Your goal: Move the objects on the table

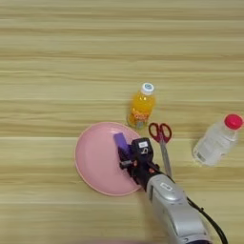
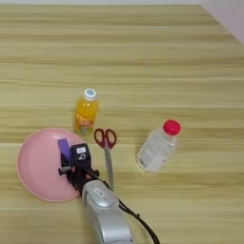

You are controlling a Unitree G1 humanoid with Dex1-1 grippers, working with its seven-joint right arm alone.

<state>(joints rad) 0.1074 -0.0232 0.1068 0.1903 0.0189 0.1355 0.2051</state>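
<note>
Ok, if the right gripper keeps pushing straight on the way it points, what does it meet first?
Most likely the pink plate; the right gripper points up-left right at it. Whether they already touch, I cannot tell.

A wide light tan table (image 2: 143, 47) with horizontal wood-grain stripes fills nearly the whole view under soft, even light. Far beyond the gripper (image 2: 64, 164), up and to its right, a pale corner of floor (image 2: 228, 16) shows.

Tan wood-grain table (image 1: 57, 57) w/ pink plate (image 1: 95, 162), orange juice bottle (image 1: 141, 107), red-handled scissors (image 1: 162, 140), clear red-capped bottle (image 1: 217, 140).
</note>
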